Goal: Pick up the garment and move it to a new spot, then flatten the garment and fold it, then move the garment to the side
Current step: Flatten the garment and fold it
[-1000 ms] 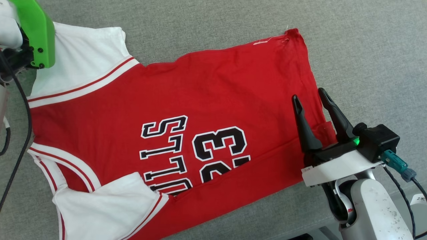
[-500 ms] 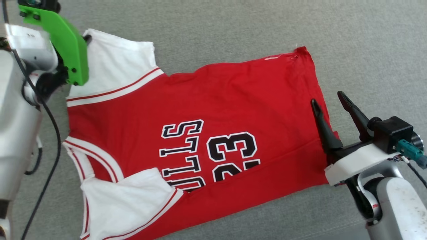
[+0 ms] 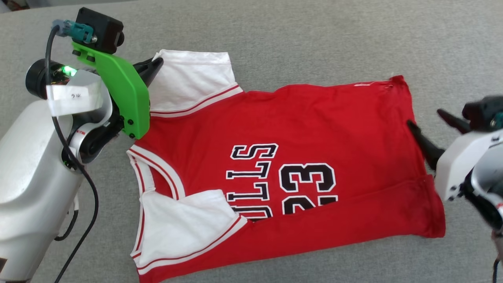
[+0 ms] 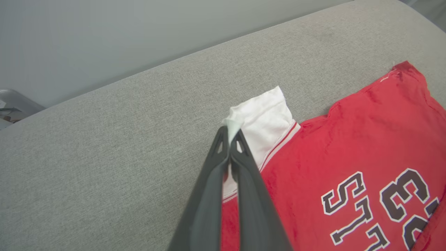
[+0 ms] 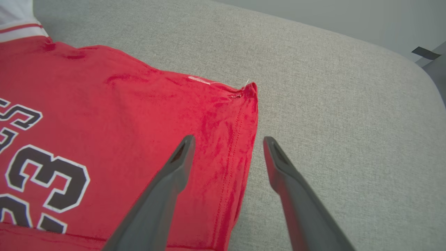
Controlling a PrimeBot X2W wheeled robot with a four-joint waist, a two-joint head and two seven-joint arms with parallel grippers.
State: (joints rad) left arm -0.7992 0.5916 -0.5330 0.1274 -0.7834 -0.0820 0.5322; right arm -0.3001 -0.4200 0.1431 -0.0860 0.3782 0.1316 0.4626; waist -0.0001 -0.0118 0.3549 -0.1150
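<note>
A grey woven-fabric counter fills the scene, with a pale wall beyond it. Spread across its middle lies the red jersey-style garment (image 3: 314, 129) with white short sleeves and black white-edged lettering, chest up, neck to the left, hem to the right. It looks mostly flat, and the near long edge and near white sleeve (image 3: 184, 224) lie turned over the chest, so I'd say folding has begun. The left claw (image 4: 230, 134) is pinched shut on the far white sleeve (image 3: 192, 78). The right claw (image 5: 226, 139) gapes wide, straddling the hem (image 5: 244, 139), gripping nothing. More folding and the move aside remain.
</note>
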